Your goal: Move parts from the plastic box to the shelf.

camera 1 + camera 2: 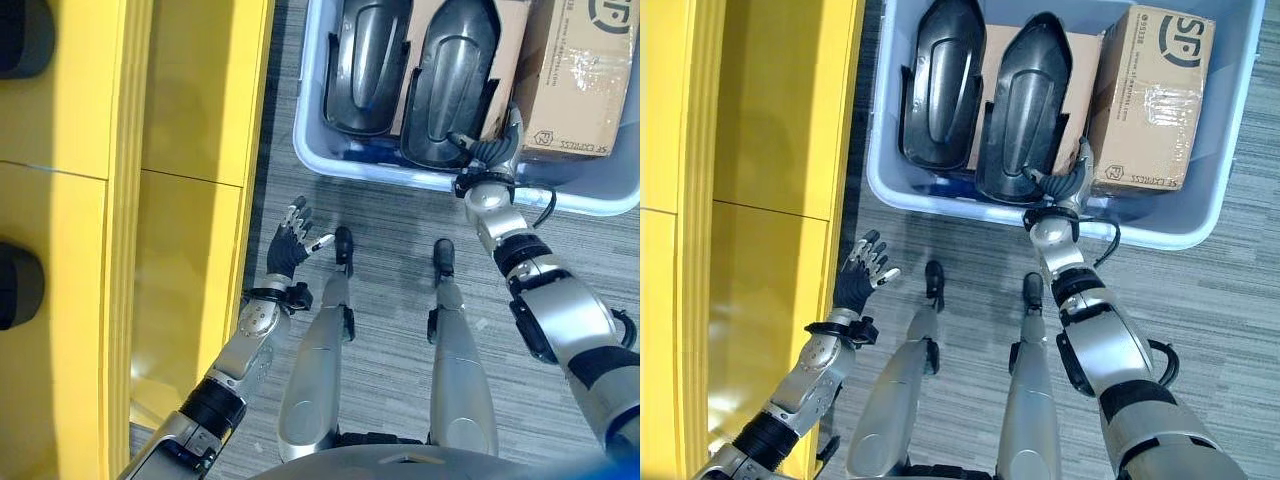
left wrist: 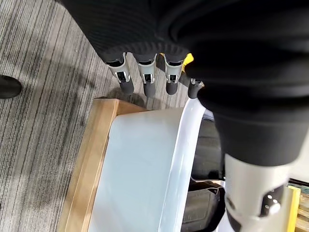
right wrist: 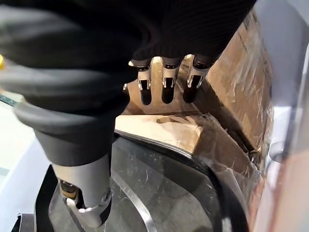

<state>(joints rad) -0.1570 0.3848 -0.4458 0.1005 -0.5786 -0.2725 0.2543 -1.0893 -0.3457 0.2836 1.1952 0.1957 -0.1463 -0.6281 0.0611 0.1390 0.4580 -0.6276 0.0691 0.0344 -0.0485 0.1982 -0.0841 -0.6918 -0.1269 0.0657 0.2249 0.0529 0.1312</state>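
Two black moulded parts (image 1: 365,65) (image 1: 450,80) lie side by side on a cardboard sheet (image 1: 510,40) in the pale blue plastic box (image 1: 400,175). My right hand (image 1: 490,155) is over the box's near rim, at the near end of the right-hand part (image 3: 159,188). It is open: its fingers (image 3: 164,82) point into the gap between that part and a taped carton (image 3: 241,87), and its thumb (image 3: 84,193) hangs just above the part's black surface. My left hand (image 1: 290,245) hangs open over the floor beside the yellow shelf (image 1: 190,150), holding nothing.
The taped carton (image 1: 580,75) fills the box's right side. Two dark parts (image 1: 20,285) (image 1: 25,35) lie on the shelf at the far left. The box rests on a wooden frame (image 2: 91,159). Grey striped carpet (image 1: 400,215) lies between shelf and box.
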